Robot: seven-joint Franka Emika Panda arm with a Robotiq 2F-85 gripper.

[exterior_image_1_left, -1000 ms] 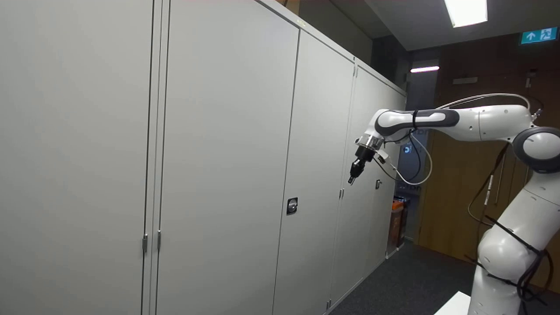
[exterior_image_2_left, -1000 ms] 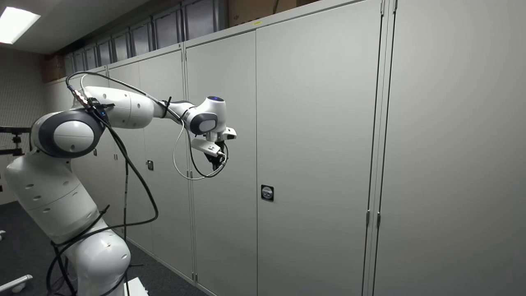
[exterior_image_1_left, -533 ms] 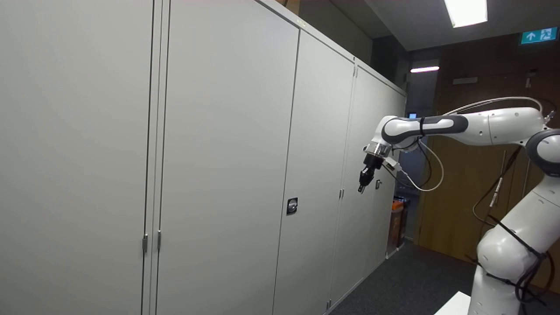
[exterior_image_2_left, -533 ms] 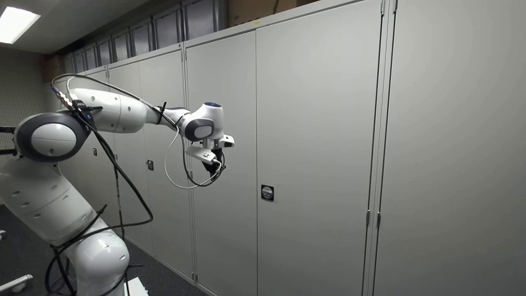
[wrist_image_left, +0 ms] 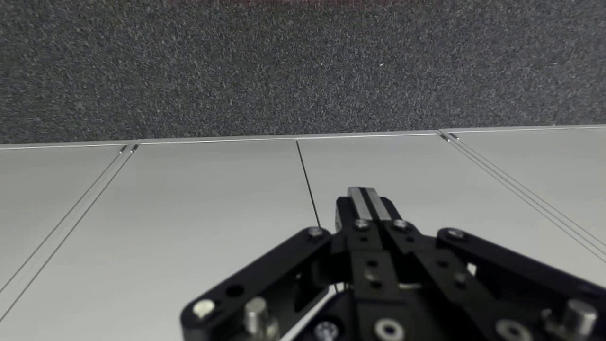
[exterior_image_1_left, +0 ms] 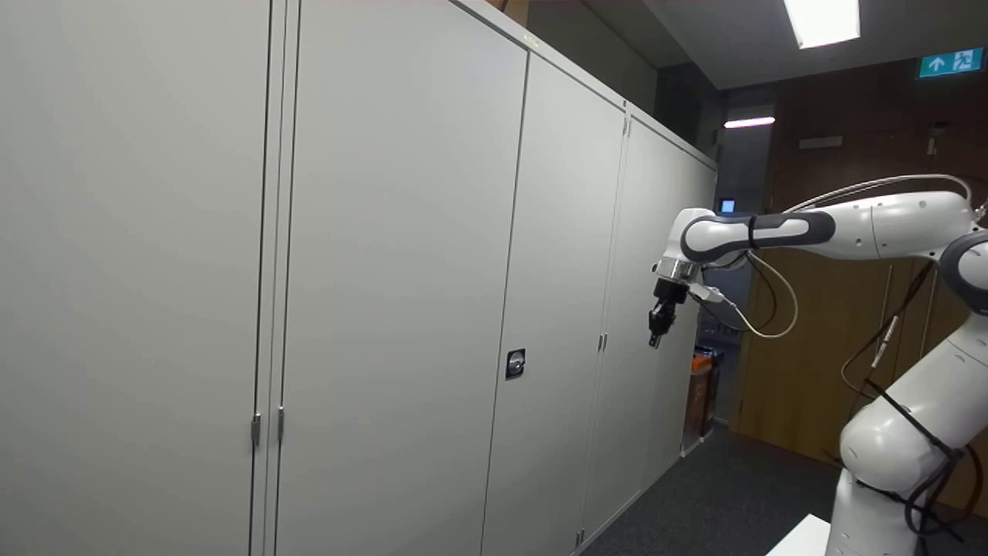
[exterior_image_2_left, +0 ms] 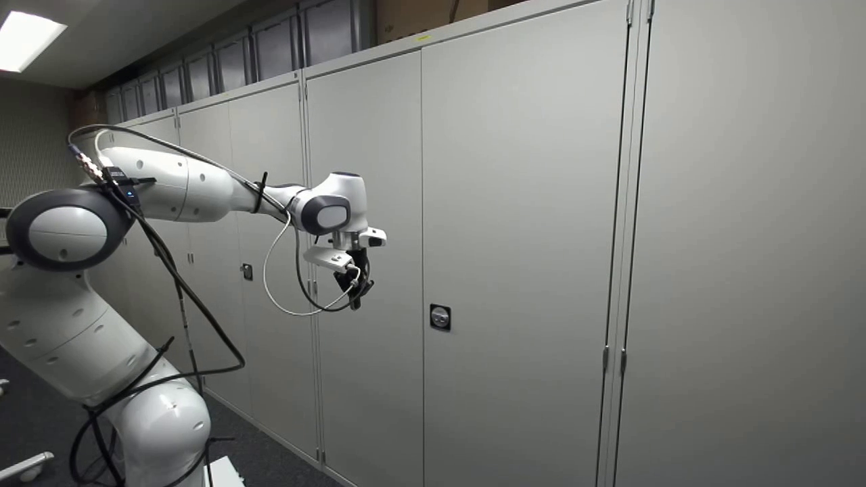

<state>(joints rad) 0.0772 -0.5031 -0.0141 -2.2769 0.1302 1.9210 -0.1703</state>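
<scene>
My gripper (wrist_image_left: 369, 202) is shut, with its two metal fingertips side by side and nothing between them. It hangs in the air, pointing down and a little towards the tall grey metal cabinets (exterior_image_1_left: 401, 232), apart from them. In both exterior views the black gripper (exterior_image_1_left: 655, 340) (exterior_image_2_left: 355, 304) is small against the cabinet doors. The nearest cabinet (exterior_image_2_left: 521, 169) has closed double doors with a round lock handle (exterior_image_2_left: 440, 317) in a black plate. The handle (exterior_image_1_left: 515, 364) stands lower than the fingertips. In the wrist view the cabinet fronts (wrist_image_left: 213, 189) and a door seam lie beyond the fingers.
Dark carpet (wrist_image_left: 284, 71) runs along the cabinet bases. A white surface (exterior_image_1_left: 803, 538) stands at the arm's base. Bins, one with an orange lid (exterior_image_1_left: 701, 361), stand beyond the cabinets by a wooden door (exterior_image_1_left: 803, 347). Grey boxes (exterior_image_2_left: 328, 30) sit on the cabinets. Cables (exterior_image_2_left: 233, 368) hang from the arm.
The arm has drawn back towards its base, and the gripper has moved lower. The gripper hangs slightly more upright. The cabinet doors stay closed.
</scene>
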